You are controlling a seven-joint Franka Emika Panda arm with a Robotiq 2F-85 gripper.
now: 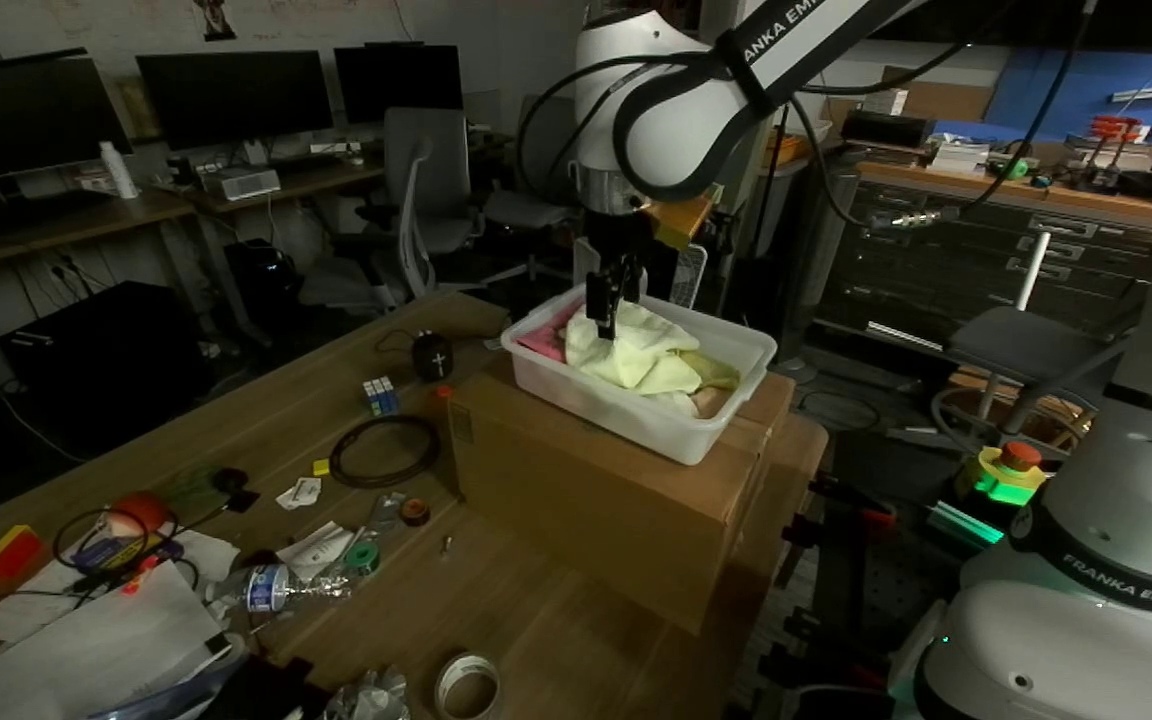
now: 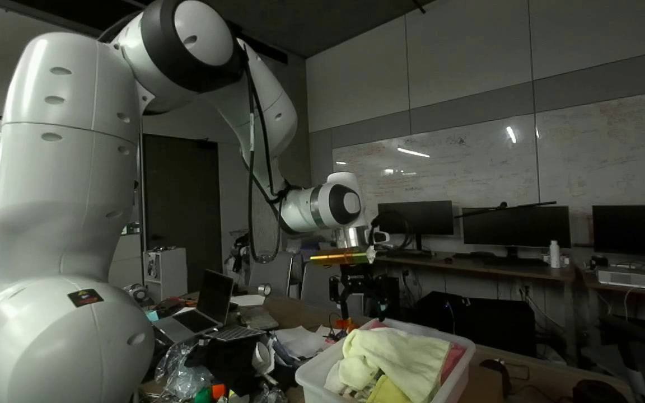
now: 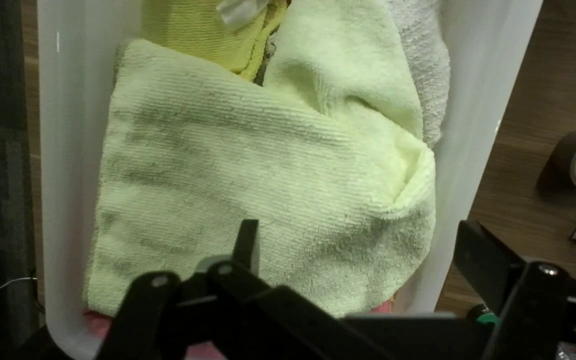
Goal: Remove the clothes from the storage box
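Note:
The white storage box [image 1: 591, 400] stands on a cardboard box and shows in both exterior views [image 2: 312, 372]. A pale yellow-green cloth [image 3: 218, 165] lies on top inside it. A darker yellow cloth [image 3: 193, 35], a white cloth [image 3: 425, 65] and a pink cloth [image 3: 97, 324] show around and under it. My gripper [image 3: 358, 237] is open and empty, pointing down. In the wrist view one finger is over the pale cloth and the other is over the box's side rim. In an exterior view the gripper [image 2: 363, 313] appears above the box's far end. Its exact height is unclear.
The cardboard box [image 1: 576, 510] sits on the wooden table. Table clutter includes a coiled cable [image 1: 384, 452], a puzzle cube [image 1: 381, 396], a plastic bottle [image 1: 271, 588], a tape roll [image 1: 467, 686] and papers [image 1: 126, 650]. A laptop [image 2: 199, 316] is further along.

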